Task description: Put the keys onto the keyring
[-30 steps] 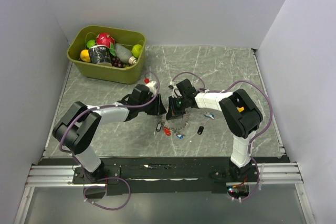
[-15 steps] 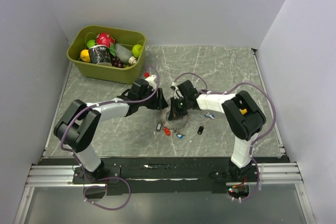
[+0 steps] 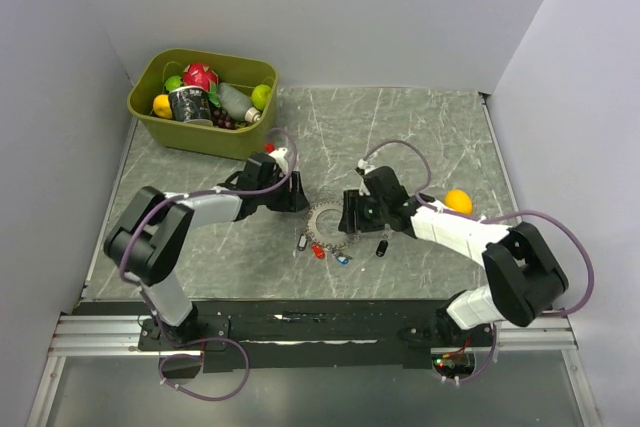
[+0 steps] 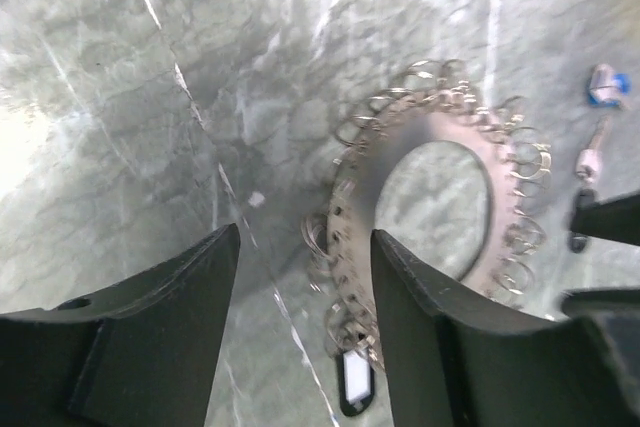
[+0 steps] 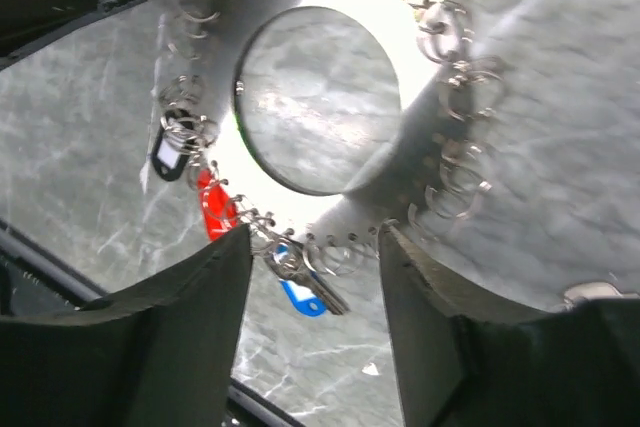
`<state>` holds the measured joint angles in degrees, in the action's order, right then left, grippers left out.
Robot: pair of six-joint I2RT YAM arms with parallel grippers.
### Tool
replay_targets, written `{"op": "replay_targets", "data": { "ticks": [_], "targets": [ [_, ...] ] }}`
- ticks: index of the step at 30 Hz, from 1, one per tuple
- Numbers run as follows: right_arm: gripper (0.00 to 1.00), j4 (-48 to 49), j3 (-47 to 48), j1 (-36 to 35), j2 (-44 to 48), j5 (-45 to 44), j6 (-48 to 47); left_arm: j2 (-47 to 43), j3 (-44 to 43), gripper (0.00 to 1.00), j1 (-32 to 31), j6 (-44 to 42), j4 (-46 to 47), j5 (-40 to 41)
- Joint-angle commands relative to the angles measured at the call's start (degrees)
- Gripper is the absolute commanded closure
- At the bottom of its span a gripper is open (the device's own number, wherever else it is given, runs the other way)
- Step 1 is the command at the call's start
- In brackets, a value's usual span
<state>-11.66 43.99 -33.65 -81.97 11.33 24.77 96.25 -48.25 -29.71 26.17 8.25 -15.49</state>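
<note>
We're seeing three keys (image 5: 215, 209) hanging off the near edge of the keyring (image 5: 395, 162), with a black key (image 3: 381, 247) lying loose just right of it, so we're guessing partway done. The left gripper (image 4: 305, 327) and right gripper (image 5: 315, 287) are hovering either side, jaws apart, empty.

Two arms, same build. Left arm (image 3: 205, 209) and right arm (image 3: 452, 232): white shells on the links, chunky black joint housings. A thin purple cable (image 3: 400, 143) loops loosely along each arm. Bases sit on a black plate over a silver rail (image 3: 300, 332). Left tool (image 4: 305, 237) and right tool (image 5: 315, 232): thick, dark, wedge-shaped fingers (image 4: 150, 347), matte finish.
</note>
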Motion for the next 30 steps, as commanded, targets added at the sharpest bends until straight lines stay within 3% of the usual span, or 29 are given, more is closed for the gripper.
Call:
{"op": "replay_targets", "data": {
  "ticks": [1, 11, 15, 24, 28, 30],
  "targets": [
    [0.36, -0.64, -3.46, 0.34, 3.22, -5.27, 2.20, 4.56, -3.34, 0.40, 0.10, -0.33, -0.25, -2.44],
    [0.41, 3.39, -6.11, 2.27, -0.99, 0.61, 5.72, 7.37, -4.92, 0.43, 0.18, 0.72, -1.31, -8.06],
    [0.54, 6.29, -4.97, 2.62, -5.38, 5.00, 6.69, 8.69, -4.31, 0.44, 0.01, 2.12, -0.61, -11.31],
    [0.73, 13.41, -4.52, 2.98, -11.80, 8.79, 9.15, 10.71, -3.87, 0.46, 0.01, 6.61, 0.88, -17.82],
    [0.74, 13.86, -4.88, 3.50, -12.07, 9.23, 8.98, 10.37, -4.04, 0.53, 0.01, 8.19, 2.38, -19.05],
    [0.74, 14.03, -5.14, 3.50, -11.63, 9.06, 8.89, 9.49, -4.22, 0.64, 0.01, 8.28, 2.21, -18.27]
  ]
}}
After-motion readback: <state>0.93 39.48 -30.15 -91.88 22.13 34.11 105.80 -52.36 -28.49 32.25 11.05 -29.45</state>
